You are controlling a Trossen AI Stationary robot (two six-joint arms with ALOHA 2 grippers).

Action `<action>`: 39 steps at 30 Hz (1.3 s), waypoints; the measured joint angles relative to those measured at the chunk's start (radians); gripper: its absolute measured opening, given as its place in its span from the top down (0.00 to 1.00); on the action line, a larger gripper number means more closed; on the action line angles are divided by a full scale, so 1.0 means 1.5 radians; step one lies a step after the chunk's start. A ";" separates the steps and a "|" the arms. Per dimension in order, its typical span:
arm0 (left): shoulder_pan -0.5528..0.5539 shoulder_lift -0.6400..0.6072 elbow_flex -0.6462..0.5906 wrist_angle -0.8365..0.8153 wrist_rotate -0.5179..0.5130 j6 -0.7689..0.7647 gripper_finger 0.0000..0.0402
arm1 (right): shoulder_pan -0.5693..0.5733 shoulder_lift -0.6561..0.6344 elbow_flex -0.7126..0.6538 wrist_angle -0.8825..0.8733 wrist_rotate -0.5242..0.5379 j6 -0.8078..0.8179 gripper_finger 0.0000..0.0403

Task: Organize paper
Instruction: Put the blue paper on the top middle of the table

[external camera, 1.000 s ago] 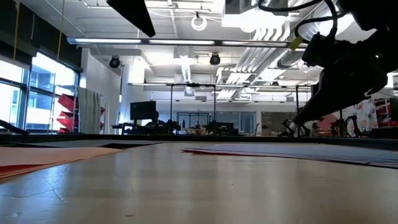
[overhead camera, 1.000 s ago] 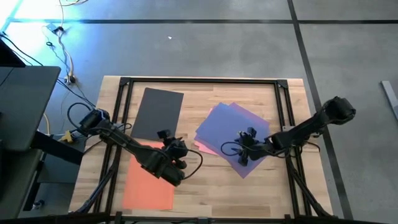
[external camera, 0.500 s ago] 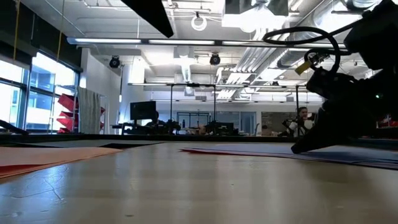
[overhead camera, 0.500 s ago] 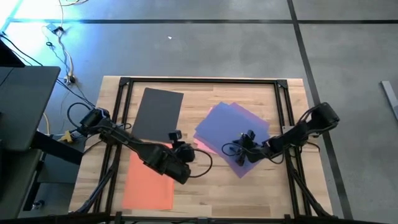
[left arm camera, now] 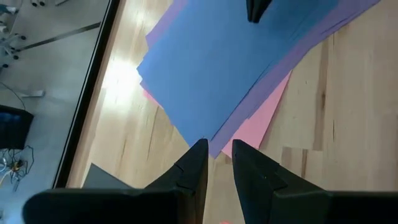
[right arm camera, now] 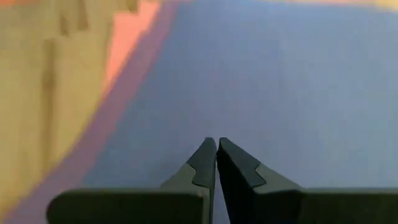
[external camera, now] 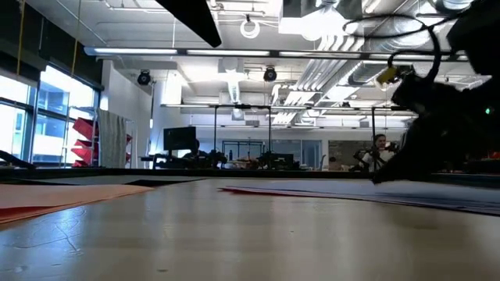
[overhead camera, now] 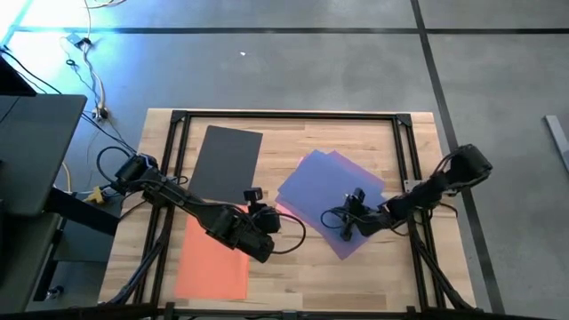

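The paper lies flat on the wooden table. A dark grey sheet (overhead camera: 228,160) is at the far left and an orange sheet (overhead camera: 213,260) at the near left. Right of the middle, a blue sheet (overhead camera: 322,197) tops a purple one (overhead camera: 363,171) and a pink one (left arm camera: 258,121). My right gripper (overhead camera: 344,225) is shut, its tips down on the blue sheet. My left gripper (overhead camera: 271,216) hovers above the table just left of that stack's left corner (left arm camera: 209,147). Its fingers are a narrow gap apart with nothing between them. My right gripper sets its shut fingertips (right arm camera: 216,149) on the top face of the blue sheet (right arm camera: 267,93), toward the sheet's near right part. The fingers slant down from the table's right side (external camera: 375,179). The sheet lies flat on the stack.
A black metal frame (overhead camera: 289,116) runs along the table's far edge and down both sides. Bare wood (overhead camera: 293,276) lies between the orange sheet and the stack and along the near edge. The left arm's cable loops (overhead camera: 293,233) beside the stack.
My right gripper has shut and sunk onto the blue sheet, tipping further down. My left gripper has moved a little toward the stack and has turned at the wrist; its gap looks the same.
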 joint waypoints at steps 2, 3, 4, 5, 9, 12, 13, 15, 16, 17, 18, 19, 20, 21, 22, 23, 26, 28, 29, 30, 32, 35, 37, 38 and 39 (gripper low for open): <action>0.000 0.000 0.000 -0.001 0.000 0.008 0.87 | 0.008 -0.028 0.000 -0.005 -0.007 -0.014 1.00; 0.000 0.000 0.000 0.000 0.000 0.012 0.87 | 0.012 -0.041 0.000 -0.004 -0.020 -0.019 1.00; 0.000 0.000 0.000 0.000 -0.001 0.015 0.87 | 0.015 -0.052 0.000 -0.002 -0.035 -0.020 1.00; 0.000 0.000 0.000 0.000 -0.001 0.017 0.87 | 0.018 -0.061 0.000 -0.002 -0.056 -0.020 1.00; 0.002 0.000 0.000 0.000 -0.001 0.017 0.87 | 0.034 -0.070 0.001 -0.008 -0.111 -0.027 0.98; 0.004 0.000 0.000 0.001 -0.001 0.024 0.87 | 0.047 -0.056 0.001 -0.038 -0.099 -0.007 0.88; 0.005 0.000 0.000 0.003 -0.001 0.029 0.87 | 0.053 -0.048 0.001 -0.042 -0.089 -0.002 0.84; 0.008 0.000 0.000 0.012 -0.001 0.039 0.87 | 0.067 -0.027 0.001 -0.033 -0.066 -0.002 0.73; 0.009 0.000 0.000 0.014 -0.001 0.040 0.87 | 0.078 -0.012 0.001 -0.021 -0.055 -0.006 0.67; 0.011 0.000 0.000 0.014 -0.001 0.041 0.87 | 0.087 0.004 0.001 -0.006 -0.044 -0.010 0.62; 0.014 0.000 0.000 0.014 -0.001 0.043 0.87 | 0.098 0.023 0.002 0.007 -0.031 -0.015 0.56; 0.017 0.000 0.000 0.014 -0.001 0.046 0.87 | 0.107 0.043 0.002 0.015 -0.019 -0.015 0.51; 0.019 0.000 0.000 0.015 -0.001 0.046 0.87 | 0.115 0.063 0.002 0.021 -0.006 -0.012 0.47; 0.022 0.000 0.000 0.015 -0.001 0.046 0.87 | 0.122 0.085 0.002 0.026 0.009 0.000 0.44; 0.023 0.000 0.000 0.015 0.000 0.046 0.87 | 0.128 0.105 0.002 0.037 0.027 0.012 0.43; 0.026 0.000 0.000 0.015 0.000 0.047 0.87 | 0.133 0.124 0.004 0.044 0.042 0.028 0.42; 0.030 0.000 0.000 0.015 0.000 0.054 0.87 | 0.143 0.170 0.005 0.058 0.073 0.072 0.47; 0.030 0.000 0.000 0.015 0.000 0.057 0.87 | 0.146 0.183 0.006 0.062 0.084 0.082 0.55; 0.030 0.000 0.000 0.015 0.000 0.062 0.87 | 0.146 0.185 0.006 0.062 0.086 0.084 0.59; 0.030 0.000 0.000 0.016 0.000 0.066 0.87 | 0.146 0.185 0.006 0.061 0.087 0.085 0.64; 0.030 0.000 0.000 0.015 0.001 0.070 0.87 | 0.145 0.184 0.005 0.065 0.083 0.082 0.75; 0.030 0.000 0.000 0.016 0.001 0.070 0.87 | 0.144 0.161 0.003 0.063 0.058 0.054 0.89; 0.030 0.000 0.000 0.016 0.001 0.070 0.87 | 0.144 0.131 0.001 0.054 0.038 0.024 0.97; 0.030 0.000 0.000 0.016 0.001 0.070 0.87 | 0.144 0.115 0.000 0.048 0.031 0.010 0.98; 0.030 0.000 0.000 0.016 0.001 0.070 0.87 | 0.144 0.097 0.000 0.042 0.027 0.000 0.98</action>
